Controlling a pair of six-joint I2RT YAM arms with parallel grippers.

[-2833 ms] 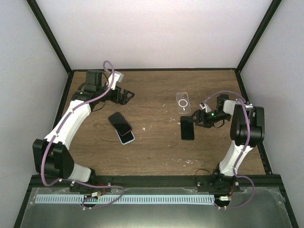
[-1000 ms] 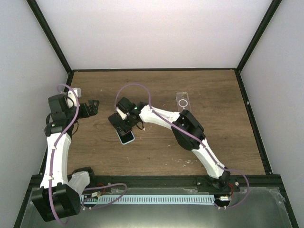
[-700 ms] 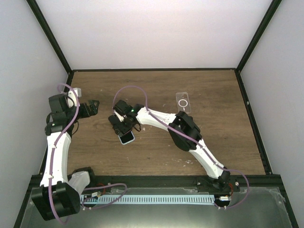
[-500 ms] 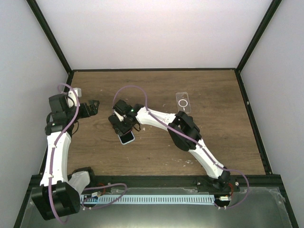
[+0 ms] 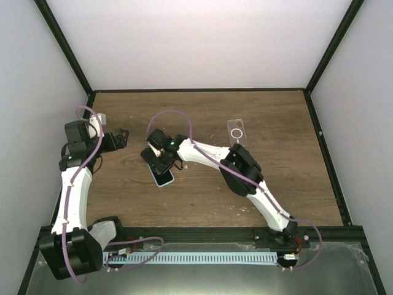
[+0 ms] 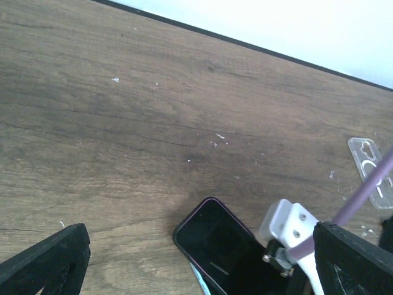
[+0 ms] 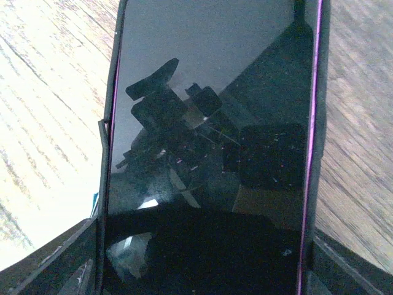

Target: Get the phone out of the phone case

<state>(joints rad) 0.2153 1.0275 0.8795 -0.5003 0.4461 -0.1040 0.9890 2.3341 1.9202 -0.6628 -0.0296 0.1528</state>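
Because the phone [image 7: 209,110] lies askew on top of a second, light-blue-edged item [image 5: 163,179] rather than flat on the bench [image 5: 276,184], we enter the hazards first.

Hazard 1: a squeeze across the long edges would land on the phone case [image 7: 317,123], on its purple rim, and not on the handset. We judge that case and phone would then lift as one, with nothing parted.

Hazard 2: the stack is an unsteady seat. An off-centre push could tip or skid the upper piece and drag the lower one along.

Hazard 3: nothing pins the case down. We note the left jaws wide open and empty over bare wood, off to the left of the stack and not touching it, so a peel would have no counter-hold.

Entry, the right jaws: carried by the right arm [image 5: 202,150], which reaches across to the left half of the bench. They are set wide, one finger on either side of the phone. They press its edges.

Containers.

Phone case, dark with a purple rim. Contents: the phone, screen up and seated, with the rim showing along both long edges.

Clear case [image 5: 236,132], flat towards the far side of the bench, well apart to the right. Contents: none that we see; a ring mark shows on it.

Light-blue-edged item, under the stack. Whether it is a case alone or a cased handset we cannot tell.
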